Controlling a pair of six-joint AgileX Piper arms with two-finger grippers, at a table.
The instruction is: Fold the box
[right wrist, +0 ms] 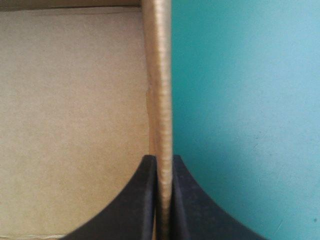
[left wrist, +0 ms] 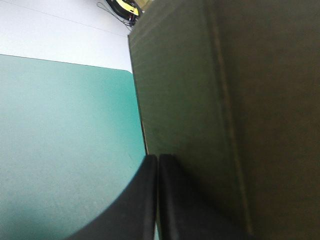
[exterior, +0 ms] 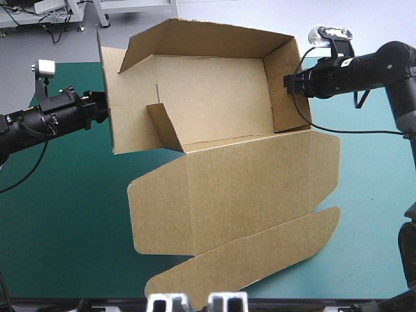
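the brown box (exterior: 221, 110) stands on the worktop (exterior: 58, 221) toward its far edge, tray walls raised, lid panel and flaps spread flat toward the near edge. the left tool (exterior: 104, 107), shut and empty, pushes against the outside of its left wall; the right tool (exterior: 289, 81) pinches its right wall.

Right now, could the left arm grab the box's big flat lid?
Probably not yet. The left gripper is shut and empty, against the outside of the box's left wall. The lid spreads out in front, nothing over it, but the gripper would have to back off and open first.
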